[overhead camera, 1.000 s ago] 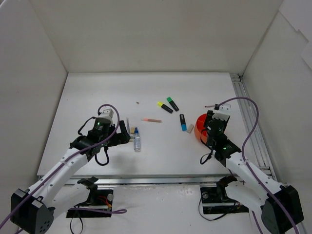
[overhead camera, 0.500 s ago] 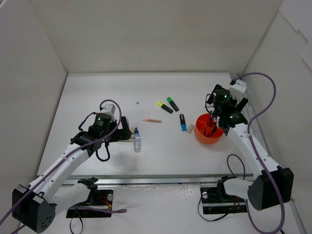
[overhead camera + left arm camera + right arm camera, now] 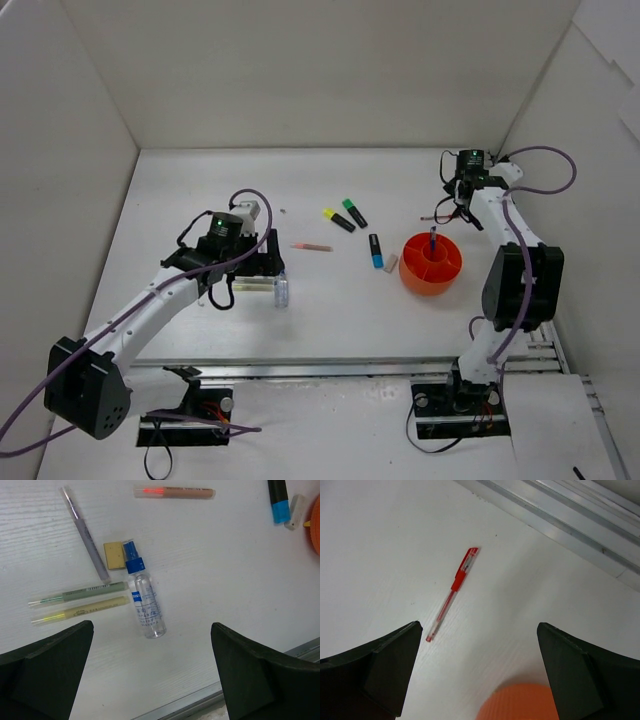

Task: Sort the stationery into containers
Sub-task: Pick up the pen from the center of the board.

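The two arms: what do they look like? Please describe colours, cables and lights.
Both the left arm and the right arm have white links joined by black joint housings. A purple cable loops loosely along each. A small green light glows on each black wrist unit. In the wrist views the jaws are plain matte black wedges.

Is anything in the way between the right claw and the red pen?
No, nothing visible. The red pen lies alone on bare table in front of the open right gripper. The pot sits apart, not between them.
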You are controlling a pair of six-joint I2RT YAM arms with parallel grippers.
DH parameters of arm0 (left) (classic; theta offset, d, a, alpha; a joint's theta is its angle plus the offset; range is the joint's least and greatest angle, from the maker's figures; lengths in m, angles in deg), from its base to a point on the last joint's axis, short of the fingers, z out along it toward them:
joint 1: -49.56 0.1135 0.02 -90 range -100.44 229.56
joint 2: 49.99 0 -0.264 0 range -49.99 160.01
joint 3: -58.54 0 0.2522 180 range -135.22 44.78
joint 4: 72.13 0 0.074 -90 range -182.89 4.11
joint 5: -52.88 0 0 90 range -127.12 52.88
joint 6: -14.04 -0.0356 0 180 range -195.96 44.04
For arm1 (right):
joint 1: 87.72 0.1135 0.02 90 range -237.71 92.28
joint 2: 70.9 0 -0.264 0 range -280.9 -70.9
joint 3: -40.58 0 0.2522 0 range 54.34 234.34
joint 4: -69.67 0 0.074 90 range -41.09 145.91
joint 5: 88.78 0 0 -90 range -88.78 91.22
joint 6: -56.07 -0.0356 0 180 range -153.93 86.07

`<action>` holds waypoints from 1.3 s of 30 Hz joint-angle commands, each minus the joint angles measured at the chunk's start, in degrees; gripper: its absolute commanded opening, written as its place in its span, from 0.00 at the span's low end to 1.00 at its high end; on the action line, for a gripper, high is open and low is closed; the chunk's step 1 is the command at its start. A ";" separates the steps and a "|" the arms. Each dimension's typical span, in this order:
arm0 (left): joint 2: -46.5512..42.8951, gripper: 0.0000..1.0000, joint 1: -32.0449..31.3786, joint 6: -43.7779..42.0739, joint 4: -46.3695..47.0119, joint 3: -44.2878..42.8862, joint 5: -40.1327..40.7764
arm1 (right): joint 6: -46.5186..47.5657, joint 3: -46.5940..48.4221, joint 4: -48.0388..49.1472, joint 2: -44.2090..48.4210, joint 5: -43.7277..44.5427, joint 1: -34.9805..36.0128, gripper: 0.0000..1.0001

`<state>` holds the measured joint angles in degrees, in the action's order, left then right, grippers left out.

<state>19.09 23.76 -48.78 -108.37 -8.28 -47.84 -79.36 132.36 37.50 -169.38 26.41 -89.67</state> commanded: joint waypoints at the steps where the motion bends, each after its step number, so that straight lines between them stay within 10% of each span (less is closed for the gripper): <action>1: -0.87 1.00 0.31 -2.74 2.62 -2.84 -1.41 | -7.03 6.61 -4.78 -5.39 4.69 -2.17 0.98; 23: 0.44 1.00 1.37 -5.82 2.18 -3.46 -1.06 | -11.00 21.56 -9.88 -26.76 -6.99 -5.87 0.88; 39: 2.03 1.00 3.65 -6.61 2.18 -3.63 -2.90 | -8.19 22.44 -10.15 -27.22 -4.89 -5.95 0.08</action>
<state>21.74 26.95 -54.36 -108.35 -8.48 -49.77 -88.00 152.82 28.65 -198.31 19.37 -95.24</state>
